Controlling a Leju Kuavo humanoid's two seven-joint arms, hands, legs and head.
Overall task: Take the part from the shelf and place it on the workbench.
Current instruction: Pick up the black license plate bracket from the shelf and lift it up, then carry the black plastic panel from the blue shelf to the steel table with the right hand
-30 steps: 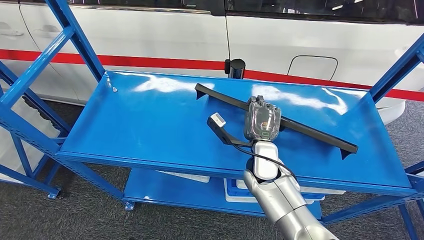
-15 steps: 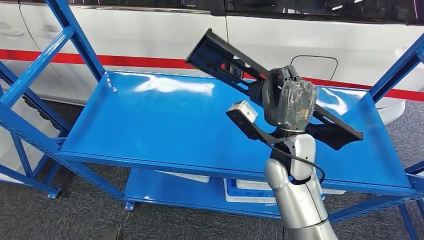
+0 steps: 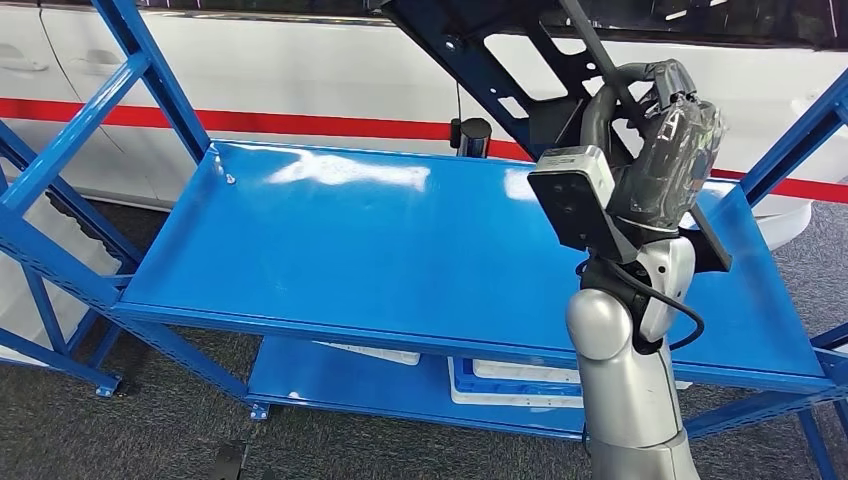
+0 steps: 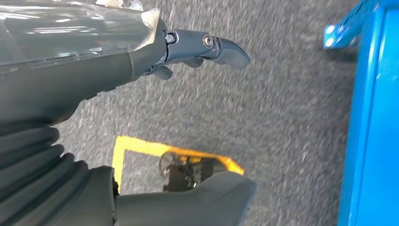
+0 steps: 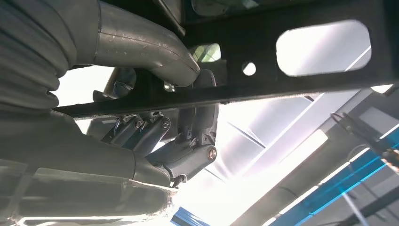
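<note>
Part and hand: the part (image 3: 480, 60) is held by the right hand (image 3: 650, 140), lifted clear of the shelf (image 3: 330, 260) and above its right half, toward the back edge. The hand grips the part along its length, nearer its lower right end than its upper end, which runs out of the head view.

Grip: in the right wrist view the thick grey thumb (image 5: 141, 44) presses on one face of the part (image 5: 291, 75) and the darker fingers (image 5: 188, 136) wrap the opposite face, so the bar is clamped between them.

Right arm pose: the silver forearm rises nearly upright in front of the shelf's front edge, at its right half, with the wrist bent and the hand, covered in clear plastic, at the top. The wrist camera block sits just beside the hand, toward the shelf's middle.

Left hand: the left hand (image 4: 94, 70) has its fingers (image 4: 207, 47) and thumb apart with nothing between them, over grey carpet floor (image 4: 282, 117) with a yellow-outlined mark (image 4: 141, 148), near a blue shelf post.

Part's look: a long, flat, black bar with round holes and a larger rounded cut-out, crossed by thinner black struts, tilted from upper left down to lower right.

Shelf: blue, glossy top level, with white bins on the lower level.

Background: a white vehicle (image 3: 300, 70) behind a red barrier belt stands behind the shelf.
</note>
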